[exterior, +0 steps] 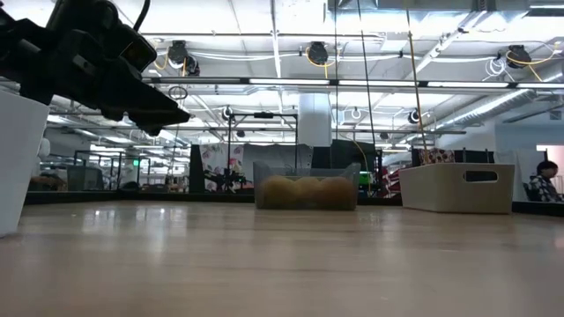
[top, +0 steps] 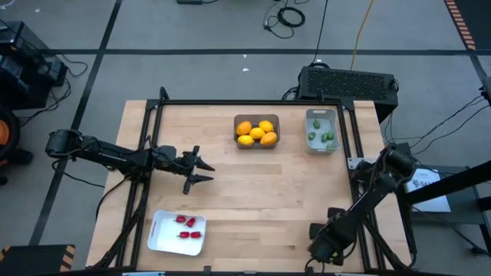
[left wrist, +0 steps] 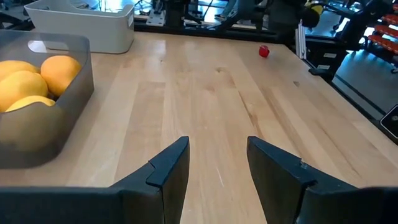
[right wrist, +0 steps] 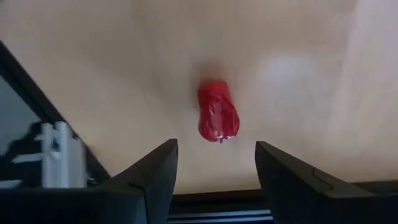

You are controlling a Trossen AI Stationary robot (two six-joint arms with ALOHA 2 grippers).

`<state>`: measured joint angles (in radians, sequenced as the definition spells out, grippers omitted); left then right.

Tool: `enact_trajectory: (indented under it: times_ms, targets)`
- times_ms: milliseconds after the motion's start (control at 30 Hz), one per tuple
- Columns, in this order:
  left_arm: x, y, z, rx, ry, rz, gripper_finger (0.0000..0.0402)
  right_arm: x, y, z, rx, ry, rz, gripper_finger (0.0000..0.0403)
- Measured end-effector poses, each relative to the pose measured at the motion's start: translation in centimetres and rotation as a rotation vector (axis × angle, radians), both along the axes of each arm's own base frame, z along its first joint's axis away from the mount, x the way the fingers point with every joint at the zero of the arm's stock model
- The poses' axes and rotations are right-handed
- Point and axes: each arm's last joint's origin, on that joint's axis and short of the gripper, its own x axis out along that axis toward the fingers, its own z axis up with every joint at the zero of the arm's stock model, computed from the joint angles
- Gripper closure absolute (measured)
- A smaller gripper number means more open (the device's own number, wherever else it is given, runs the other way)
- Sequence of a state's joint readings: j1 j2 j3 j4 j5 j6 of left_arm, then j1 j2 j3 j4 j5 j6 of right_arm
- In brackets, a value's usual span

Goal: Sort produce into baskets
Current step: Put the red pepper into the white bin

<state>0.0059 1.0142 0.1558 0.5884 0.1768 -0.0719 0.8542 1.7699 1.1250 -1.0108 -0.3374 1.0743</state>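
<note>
Yellow and orange fruits (top: 257, 131) fill the dark grey square bin (top: 276, 120) at the far middle. Green pieces (top: 323, 136) lie in the pale grey bin (top: 320, 115) beside it. Red pieces (top: 187, 225) lie in the white tray (top: 163, 238) at the near left. One red piece (right wrist: 217, 118) lies on the table just ahead of my right gripper (right wrist: 216, 149), which is open above it at the near right (top: 321, 239). This piece also shows in the left wrist view (left wrist: 263, 51). My left gripper (top: 201, 170) is open and empty over the table's left middle.
Bare wood lies between the tray, the bins and both grippers. A black frame rail (top: 253, 103) runs along the far edge, with posts at the sides. A person (exterior: 546, 180) sits in the room beyond the table.
</note>
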Motion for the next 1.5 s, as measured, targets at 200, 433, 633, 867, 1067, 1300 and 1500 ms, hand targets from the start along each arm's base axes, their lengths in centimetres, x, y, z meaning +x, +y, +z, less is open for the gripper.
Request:
enact_trajectory:
  times_ms: [200, 433, 633, 867, 1067, 1300, 1500]
  targets:
    - [0.0, 0.0, 0.0, 0.0, -0.005, 0.0, 0.0233, -0.5, -0.8, -1.5, -0.031, -0.004, 0.01, 0.0198]
    - [0.0, 0.0, 0.0, 0.003, -0.005, 0.0, 0.0233, -0.6, -0.8, -2.8, 0.018, -0.044, -0.011, 0.0199]
    - [0.0, 0.0, 0.0, 0.008, -0.006, -0.002, 0.0233, -0.4, -0.9, -2.8, 0.015, -0.043, -0.04, 0.0232]
    - [0.0, 0.0, 0.0, 0.008, -0.001, -0.001, 0.0233, -0.4, -0.9, -2.8, 0.015, -0.043, -0.04, 0.0328]
    - [0.0, 0.0, 0.0, 0.008, -0.001, -0.001, 0.0233, 0.4, -0.8, -2.2, 0.032, -0.063, -0.059, 0.0373]
    - [0.0, 0.0, 0.0, 0.009, -0.001, -0.002, 0.0233, 5.8, -1.0, 0.9, 0.036, -0.397, -0.147, 0.0351]
    - [0.0, 0.0, 0.0, 0.025, -0.004, -0.006, 0.0233, 12.9, -2.6, 5.4, -0.042, -1.029, -0.174, 0.0352]
